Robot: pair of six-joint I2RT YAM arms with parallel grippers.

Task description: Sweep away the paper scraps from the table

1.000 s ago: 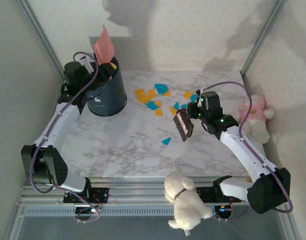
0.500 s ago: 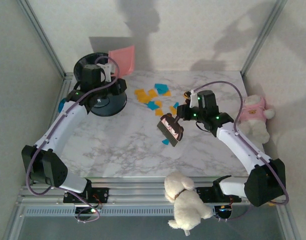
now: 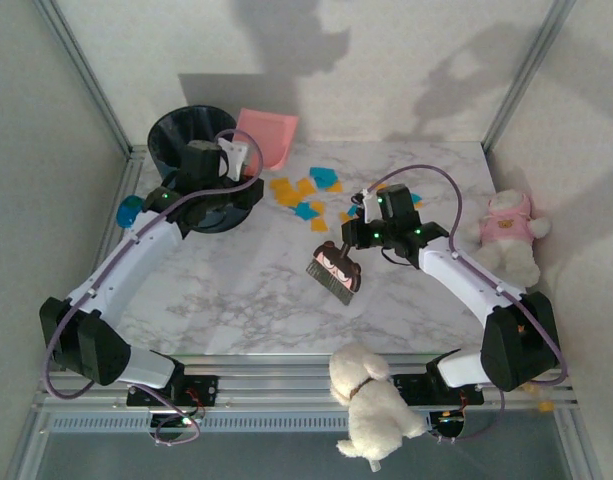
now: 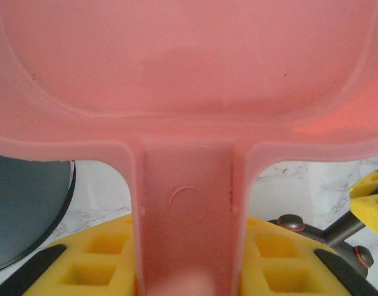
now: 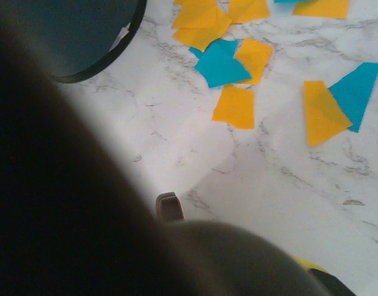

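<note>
Across a large white marble-veined table [image 3: 246,285] edged by a metal rail, with plain pale wall panels on three sides, the small orange-yellow and teal-blue paper scraps [image 3: 304,190] lie flat in a loose band at the back middle. Its long axis runs left to right, from beside the dark round bin [image 3: 181,135] toward the right arm's wrist, and single pieces point every way.

The band's right end is partly covered by the right arm. In the right wrist view a dark blurred mass blocks the near left, and the bin's rim is cut off at the top corner.

The right gripper [image 3: 356,238] is closed on the handle of a dark brown hand brush [image 3: 334,272], bristles slanting toward the near left. The left gripper [image 4: 187,262] clamps the handle of the pink plastic dustpan [image 4: 189,68] between yellow pads [image 4: 96,259] — the pan sits over the table's back edge, beside the bin.

A white fluffy plush dog [image 3: 371,400] sits on the near rail, and a plush bear in pink [image 3: 511,235] at the right edge.
</note>
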